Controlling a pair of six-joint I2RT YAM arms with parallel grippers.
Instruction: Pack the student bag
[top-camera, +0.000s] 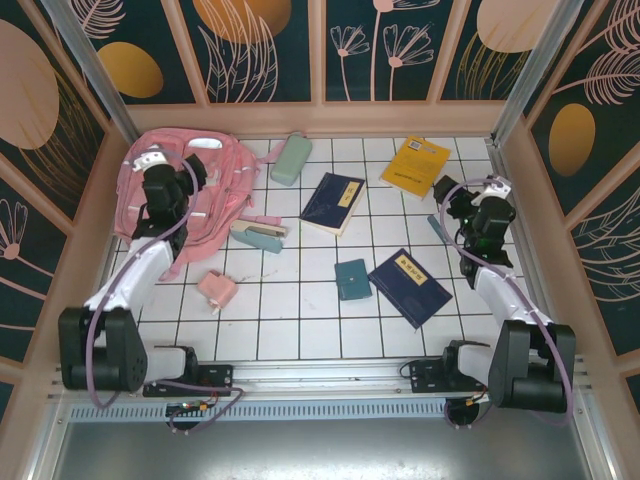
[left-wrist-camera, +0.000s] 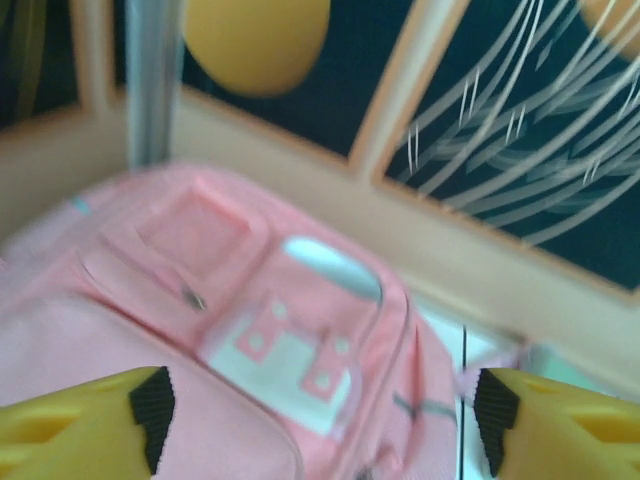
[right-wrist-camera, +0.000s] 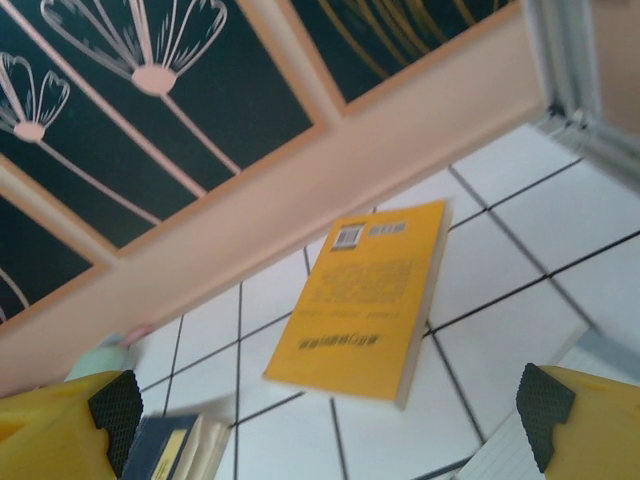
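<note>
well, the left gripper (left-wrist-camera: 322, 415) has its jaws set wide apart with nothing between them. its yellow fingers (left-wrist-camera: 90, 420) with black pads frame the student bag (left-wrist-camera: 250, 330) below, and the wrist picture is too blurred to tell whether the tips touch the fabric. in the top view the left gripper (top-camera: 188, 172) sits over the middle to far part of the student bag (top-camera: 232, 190), pointing toward the far wall. behind it the black wrist bends down from a white forearm that slants back to the base at the near left corner of the table (top-camera: 300, 305).

the bag lies flat in the far left corner of the tiled table, front pockets up, a strap trailing toward the near side.

the right gripper (right-wrist-camera: 330, 412) is likewise spread wide and holds nothing. its fingers (right-wrist-camera: 60, 420) stand either side of a yellow book (right-wrist-camera: 365, 300) lying on the tiles just before the far wall. from above, the right gripper (top-camera: 448, 195) hangs near the yellow book (top-camera: 415, 165), aimed far and left, its white forearm rising from the base at the near right corner.

between the arms lie a mint case (top-camera: 291, 160), a navy book (top-camera: 335, 203), a second navy book (top-camera: 410, 287), a teal wallet (top-camera: 352, 279) just beside it, a small pink pouch (top-camera: 217, 290), and a teal stapler-like thing (top-camera: 260, 236) touching the bag's edge.
</note>
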